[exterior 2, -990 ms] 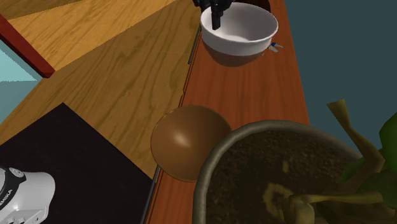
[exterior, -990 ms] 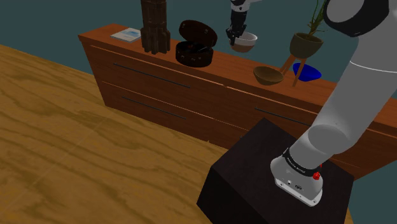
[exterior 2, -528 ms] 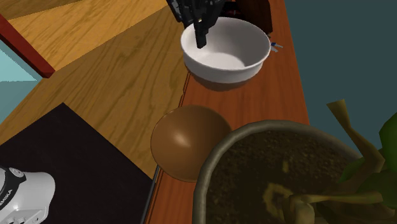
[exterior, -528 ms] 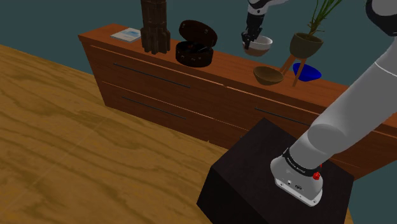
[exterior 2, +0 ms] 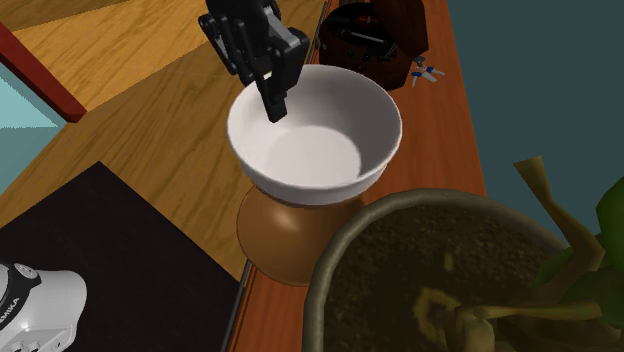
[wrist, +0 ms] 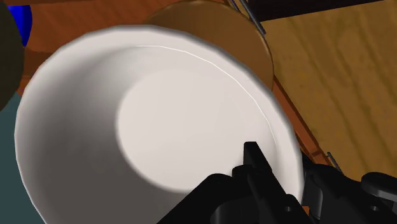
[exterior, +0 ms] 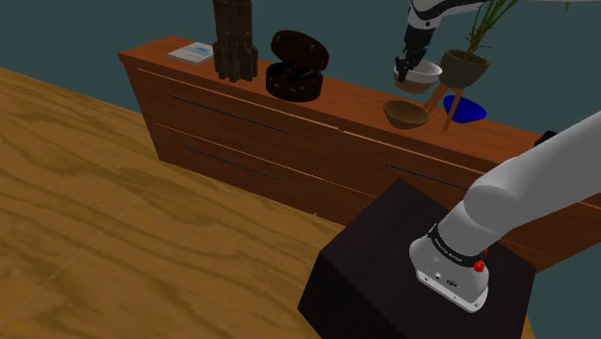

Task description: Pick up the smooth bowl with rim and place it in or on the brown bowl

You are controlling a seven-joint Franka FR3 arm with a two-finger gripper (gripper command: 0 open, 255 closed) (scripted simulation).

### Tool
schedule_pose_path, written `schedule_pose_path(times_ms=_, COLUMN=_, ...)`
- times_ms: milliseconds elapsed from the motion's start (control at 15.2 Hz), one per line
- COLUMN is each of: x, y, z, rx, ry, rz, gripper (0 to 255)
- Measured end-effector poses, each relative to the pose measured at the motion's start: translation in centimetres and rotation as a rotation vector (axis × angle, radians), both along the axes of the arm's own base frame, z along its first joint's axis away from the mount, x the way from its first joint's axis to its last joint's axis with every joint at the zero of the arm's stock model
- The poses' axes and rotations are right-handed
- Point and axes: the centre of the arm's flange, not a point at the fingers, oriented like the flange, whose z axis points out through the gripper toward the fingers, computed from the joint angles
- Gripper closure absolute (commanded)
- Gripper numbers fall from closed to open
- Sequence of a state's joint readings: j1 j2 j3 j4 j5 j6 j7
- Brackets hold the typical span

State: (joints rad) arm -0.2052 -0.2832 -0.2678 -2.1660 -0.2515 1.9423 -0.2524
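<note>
My black gripper (exterior 2: 274, 103) is shut on the rim of a white bowl (exterior 2: 315, 140) and holds it in the air. The bowl hangs just above the brown bowl (exterior 2: 285, 240), which rests on the wooden sideboard (exterior: 289, 116). In the shoulder view the held white bowl (exterior: 421, 75) sits a little up and right of the brown bowl (exterior: 405, 115), with the gripper (exterior: 405, 65) on its left rim. Seen from the wrist, one finger (wrist: 254, 156) lies inside the white bowl (wrist: 146, 133) and the brown bowl (wrist: 242, 38) peeks out behind it.
A potted plant (exterior: 463, 65) on a stand rises close beside the held bowl, its soil (exterior 2: 450, 270) large in the second exterior view. A blue dish (exterior: 468, 108), a dark open box (exterior: 295, 67), a brown carved column (exterior: 234, 39) and a small card (exterior: 192, 51) also stand on the sideboard.
The gripper has carried the white bowl along the sideboard toward the plant, from beside the dark box to just over the brown bowl. Its grip has stayed the same.
</note>
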Motion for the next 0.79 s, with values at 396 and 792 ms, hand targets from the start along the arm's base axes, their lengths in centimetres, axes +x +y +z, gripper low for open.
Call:
schedule_pose_path(times_ms=396, x=-2.6, y=-0.7, z=-2.0, rx=0.0, ry=0.001, rz=0.001, gripper=255)
schedule_pose_path(times_ms=792, x=-2.6, y=-0.7, z=-5.0, rx=0.0, ry=0.0, rz=0.001, gripper=255)
